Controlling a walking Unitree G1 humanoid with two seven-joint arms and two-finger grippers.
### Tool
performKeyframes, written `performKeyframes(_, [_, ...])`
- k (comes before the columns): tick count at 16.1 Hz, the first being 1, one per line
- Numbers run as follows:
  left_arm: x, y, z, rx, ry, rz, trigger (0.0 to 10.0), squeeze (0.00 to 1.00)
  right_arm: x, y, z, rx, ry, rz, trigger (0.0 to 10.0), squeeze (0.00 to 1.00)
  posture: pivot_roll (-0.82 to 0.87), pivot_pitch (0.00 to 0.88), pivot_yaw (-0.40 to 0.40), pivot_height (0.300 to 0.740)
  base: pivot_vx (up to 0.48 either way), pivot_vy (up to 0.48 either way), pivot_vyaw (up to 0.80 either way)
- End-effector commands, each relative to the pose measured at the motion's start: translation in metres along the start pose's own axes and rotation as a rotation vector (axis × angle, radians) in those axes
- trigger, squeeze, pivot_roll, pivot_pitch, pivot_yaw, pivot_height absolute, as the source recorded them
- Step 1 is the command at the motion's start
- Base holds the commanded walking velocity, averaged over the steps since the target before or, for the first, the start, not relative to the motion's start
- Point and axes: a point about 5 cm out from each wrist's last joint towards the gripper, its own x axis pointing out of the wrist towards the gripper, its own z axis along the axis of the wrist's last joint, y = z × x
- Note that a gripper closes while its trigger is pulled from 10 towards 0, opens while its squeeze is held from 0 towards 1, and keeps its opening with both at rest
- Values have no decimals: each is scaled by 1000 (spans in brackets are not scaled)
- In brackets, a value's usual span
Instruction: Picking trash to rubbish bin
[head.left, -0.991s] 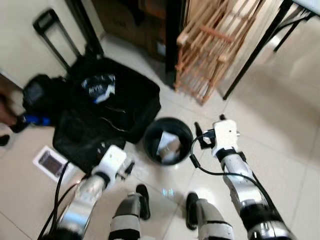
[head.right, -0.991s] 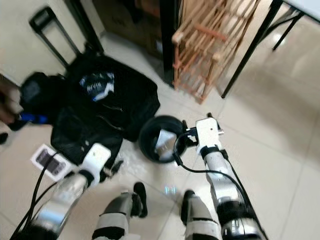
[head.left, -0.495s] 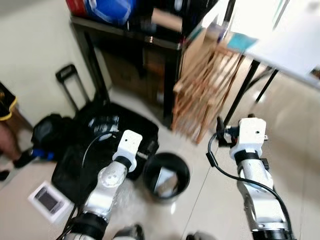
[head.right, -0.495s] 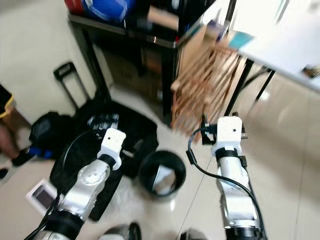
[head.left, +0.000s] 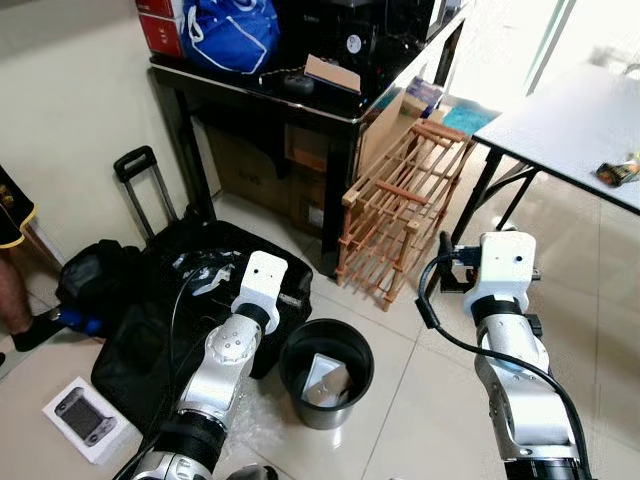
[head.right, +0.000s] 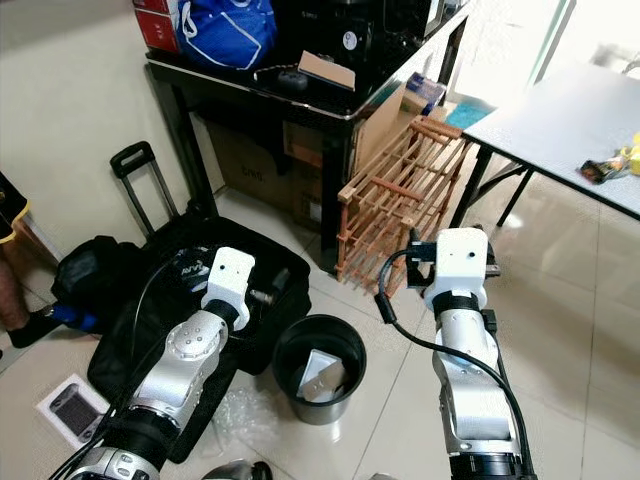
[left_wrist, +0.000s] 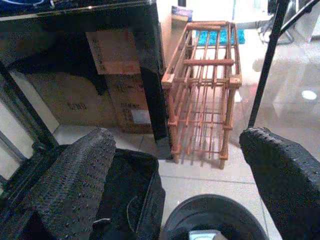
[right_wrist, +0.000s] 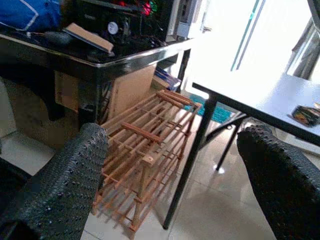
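A black round rubbish bin (head.left: 296, 351) stands on the tiled floor between my two arms. A white crumpled packet (head.left: 322, 381) lies inside it. My left gripper (left_wrist: 175, 182) is held above the black bag just left of the bin, its fingers (left_wrist: 75, 182) wide apart and empty; the bin's rim (left_wrist: 215, 207) shows below them. My right gripper (right_wrist: 170, 182) is raised to the right of the bin, open and empty, facing the wooden rack and the white table's leg. Its wrist housing (head.left: 505, 265) sits well above the floor.
A wooden rack (head.left: 395, 215) leans beside a black table (head.left: 250, 90) carrying a blue bag (head.left: 230, 30). An open black suitcase (head.left: 190, 300) lies left of the bin. A white table (head.left: 570, 125) stands at the right. A person's leg (head.left: 12, 300) is at far left. A boxed device (head.left: 83, 418) lies on the floor.
The camera has tilted up from the floor toward the furniture. Both arms have risen from beside the bin to about table height, grippers pointing forward.
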Motion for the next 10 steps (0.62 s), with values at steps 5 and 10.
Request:
performKeyframes(5, [1, 1, 4, -20, -29, -25, 10000, 0, 2, 0, 3, 48, 13, -38, 10000, 0, -62, 47, -2, 740, 0, -167, 0])
performKeyframes(10, [0, 0, 3, -18, -24, -35, 10000, 0, 1, 7, 3, 69, 29, -34, 10000, 0, -61, 65, 7, 740, 0, -461, 0])
